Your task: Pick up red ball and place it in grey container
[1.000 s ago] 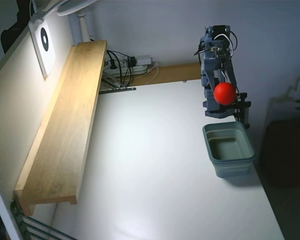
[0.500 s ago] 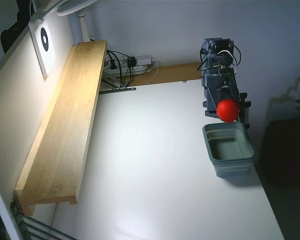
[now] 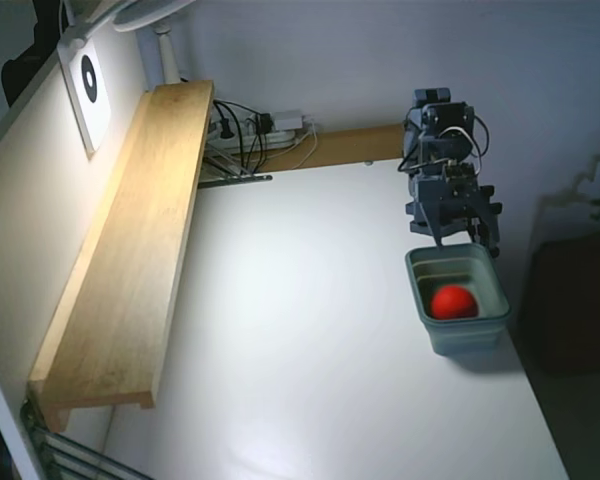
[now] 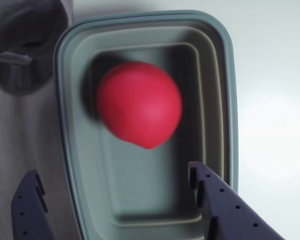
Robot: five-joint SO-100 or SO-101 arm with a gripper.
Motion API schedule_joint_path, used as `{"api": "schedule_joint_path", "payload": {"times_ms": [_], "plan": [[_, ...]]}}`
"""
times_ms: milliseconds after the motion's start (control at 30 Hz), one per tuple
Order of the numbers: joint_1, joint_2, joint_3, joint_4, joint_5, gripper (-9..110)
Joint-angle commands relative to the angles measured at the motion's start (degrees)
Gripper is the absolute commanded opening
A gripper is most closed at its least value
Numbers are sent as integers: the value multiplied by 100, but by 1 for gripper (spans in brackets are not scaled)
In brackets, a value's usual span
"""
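Fingers (image 4: 215, 200) of the hand (image 4: 115, 200) stand spread wide and empty over the bin (image 4: 229, 100), released, likely because the drop is done. Below them the ball (image 4: 140, 105) appears blurred, perhaps rolling, inside the bin, clear of both fingers. From the fixed view, ball (image 3: 453, 301) sits in bin (image 3: 480, 335) near the table's (image 3: 310, 350) right edge.

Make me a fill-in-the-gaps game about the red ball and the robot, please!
1. The red ball is inside the grey ____.
2. The gripper has its two fingers spread ____, holding nothing.
3. In the fixed view, the container sits near the table's ____ edge.
4. The long shelf along the wall is made of ____.

Missing words: container; open; right; wood
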Motion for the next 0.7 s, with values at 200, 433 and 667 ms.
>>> {"api": "schedule_joint_path", "payload": {"times_ms": [200,433,667], "plan": [[-149,-115,-631,152,18,38],[-83,-82,-606,158,18,38],[267,94,-474,189,18,36]]}}
